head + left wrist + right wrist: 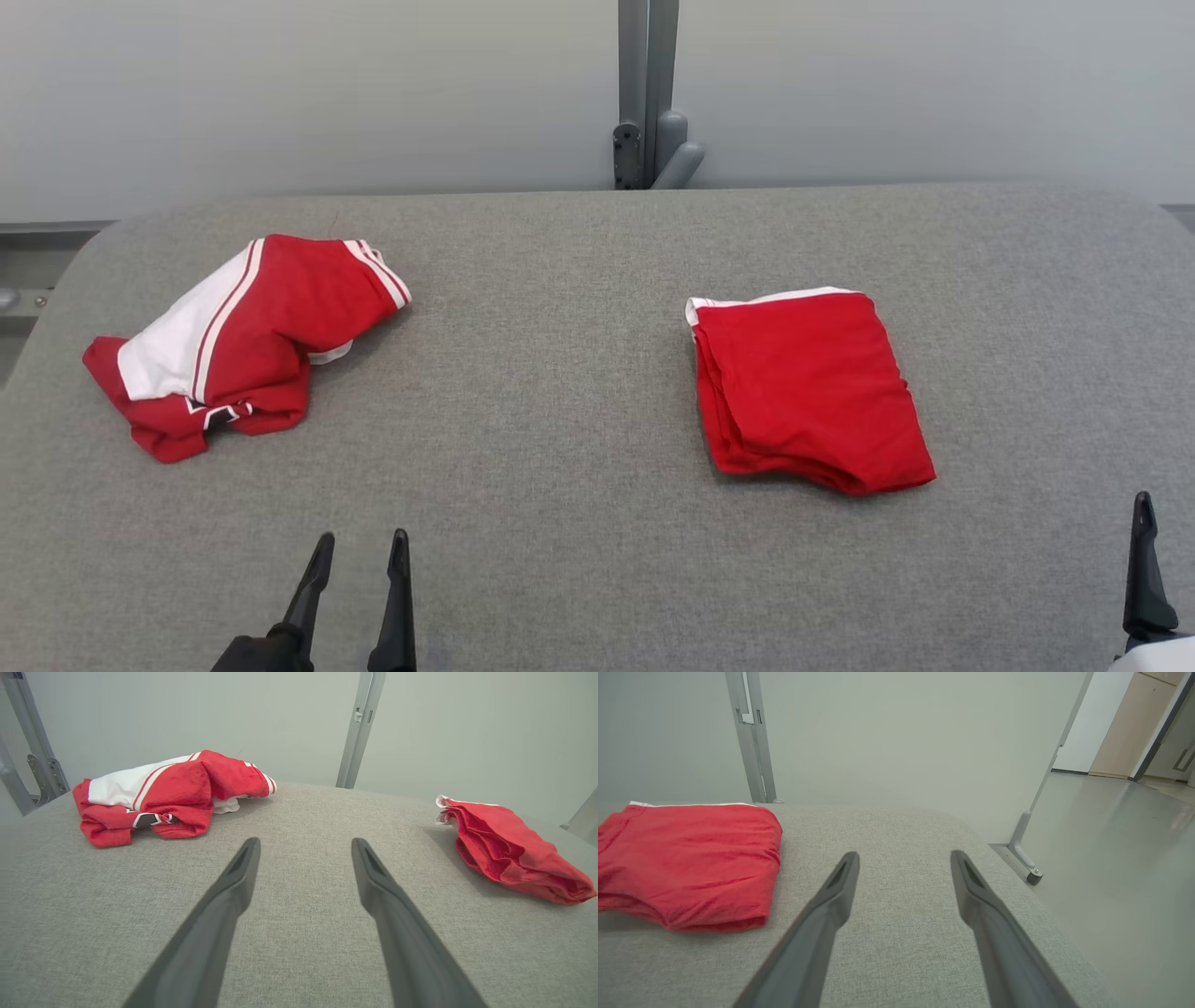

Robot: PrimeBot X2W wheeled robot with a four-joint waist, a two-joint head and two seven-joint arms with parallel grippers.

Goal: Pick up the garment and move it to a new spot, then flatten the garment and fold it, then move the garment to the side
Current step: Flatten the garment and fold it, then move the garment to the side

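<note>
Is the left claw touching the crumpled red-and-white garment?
Apart. Head view shows bare grey padded table between the left claw and the crumpled red-and-white garment.

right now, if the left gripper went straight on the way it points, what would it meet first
Nothing on the table, it seems: the left gripper points over bare tabletop, between the crumpled red-and-white garment and the folded red garment. Beyond the far edge, probably the pale wall.

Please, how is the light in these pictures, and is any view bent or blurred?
Head view: soft, even light, thin shadow under the folded garment. Left wrist view: wide-angle bending, the left pincer looms large. Right wrist view: pale glare on the floor.
</note>
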